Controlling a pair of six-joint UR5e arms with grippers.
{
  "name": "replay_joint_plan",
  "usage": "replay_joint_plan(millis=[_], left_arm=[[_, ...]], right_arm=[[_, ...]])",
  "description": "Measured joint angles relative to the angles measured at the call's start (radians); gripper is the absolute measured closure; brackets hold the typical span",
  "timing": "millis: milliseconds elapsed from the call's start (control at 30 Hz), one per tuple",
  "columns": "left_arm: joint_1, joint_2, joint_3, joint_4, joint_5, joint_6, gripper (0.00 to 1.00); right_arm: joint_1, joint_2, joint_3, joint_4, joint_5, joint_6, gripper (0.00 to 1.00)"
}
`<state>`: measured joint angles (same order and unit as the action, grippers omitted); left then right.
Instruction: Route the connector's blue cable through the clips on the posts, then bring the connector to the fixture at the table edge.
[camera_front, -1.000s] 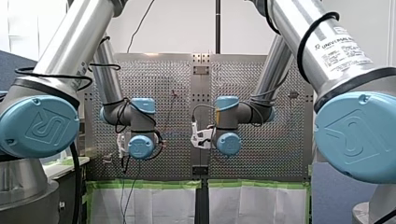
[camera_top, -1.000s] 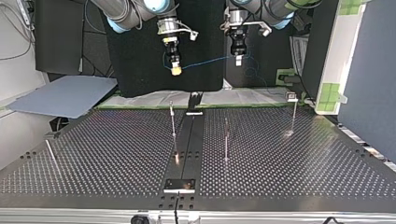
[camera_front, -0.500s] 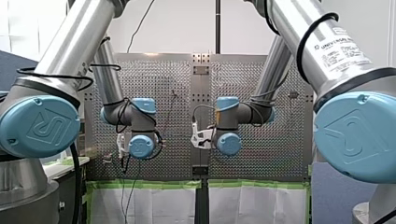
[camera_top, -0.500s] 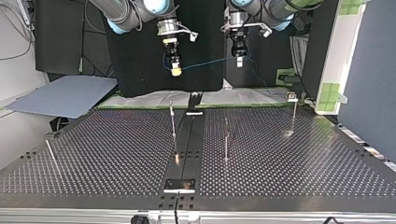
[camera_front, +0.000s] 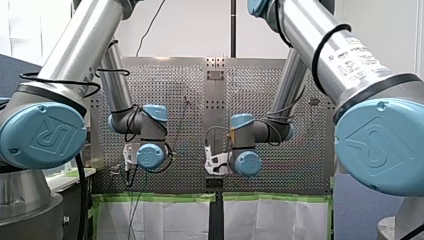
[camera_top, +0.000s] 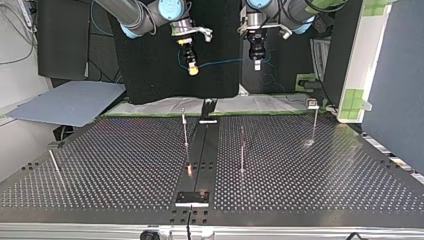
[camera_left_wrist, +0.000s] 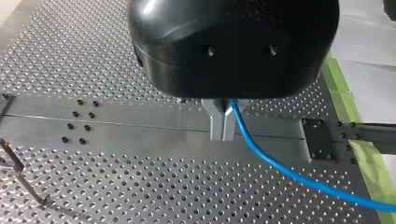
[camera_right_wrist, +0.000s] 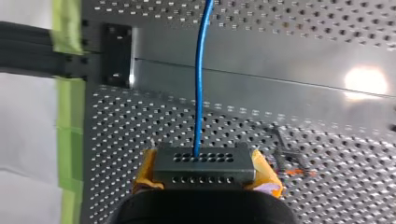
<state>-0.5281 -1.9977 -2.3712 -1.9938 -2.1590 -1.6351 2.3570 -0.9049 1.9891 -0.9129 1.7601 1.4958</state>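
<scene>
Yellow pads of my right tool clamp a dark grey, hole-dotted rectangular connector. Its thin blue cable runs straight ahead to my left tool, whose narrow metal fingers are pinched shut on it. Both tools hang clear above the perforated metal desk, its green-taped edge just beside them. Thin upright metal posts stand apart from both.

The yellow pads of my right gripper clamp the grey connector; its blue cable runs straight ahead over the perforated table.
</scene>
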Motion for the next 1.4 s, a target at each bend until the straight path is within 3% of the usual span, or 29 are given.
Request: replay_joint_plan(millis=[267,433,700,933,1133,1400], left_arm=[[0.001,-0.002,0.001,0.002,-0.001,0.001,1.00],[-0.001,0.014,0.025,-0.005,-0.001,-0.008,1.00],[0.009,0.083,0.037,-0.060,-0.016,-0.014,1.00],[0.020,0.139,0.049,-0.116,-0.067,0.030,1.00],[0.031,0.190,0.076,-0.164,-0.098,0.066,1.00],[0.046,0.240,0.138,-0.202,-0.082,0.066,1.00]], right_arm=[[0.000,0.001,0.000,0.068,-0.001,0.000,1.00],[0.002,-0.020,-0.011,0.103,0.001,0.006,1.00],[0.002,-0.086,-0.023,0.127,-0.007,0.067,1.00],[-0.016,-0.140,-0.062,0.163,-0.045,0.121,1.00],[-0.037,-0.194,-0.099,0.212,-0.053,0.172,1.00],[-0.064,-0.259,-0.130,0.251,-0.061,0.182,1.00]])
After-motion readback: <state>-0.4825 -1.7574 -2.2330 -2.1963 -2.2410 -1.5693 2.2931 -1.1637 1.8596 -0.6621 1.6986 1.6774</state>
